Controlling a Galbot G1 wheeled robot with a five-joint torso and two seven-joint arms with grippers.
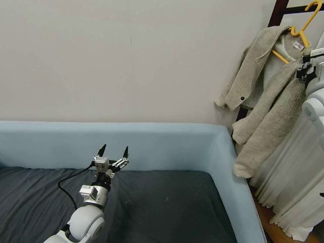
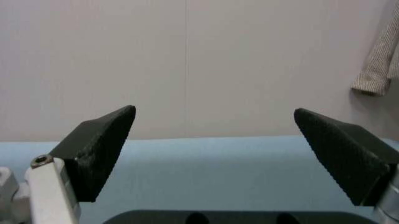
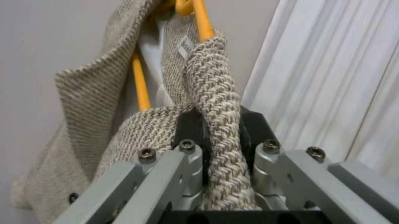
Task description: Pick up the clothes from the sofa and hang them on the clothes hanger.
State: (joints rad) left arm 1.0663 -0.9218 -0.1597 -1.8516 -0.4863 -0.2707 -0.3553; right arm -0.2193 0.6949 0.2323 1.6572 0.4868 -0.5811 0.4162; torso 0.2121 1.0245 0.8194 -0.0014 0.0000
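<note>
Gripping at two o'clock with the right gripper (image 1: 307, 63), narrow on a fold of the beige knit cardigan (image 1: 273, 101) draped on the yellow hanger (image 1: 298, 37). Resting at eight o'clock with the left gripper (image 1: 114, 150), wide, above the sofa (image 1: 152, 142). Could drag the cardigan off if withdrawn before opening.

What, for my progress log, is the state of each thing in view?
Left gripper: open, holding nothing, above the sofa seat.
Right gripper: shut on the knit coat's edge.
Knit coat: draped over the yellow hanger, sleeves dangling.
Yellow hanger: up high, inside the coat's shoulders.
</note>
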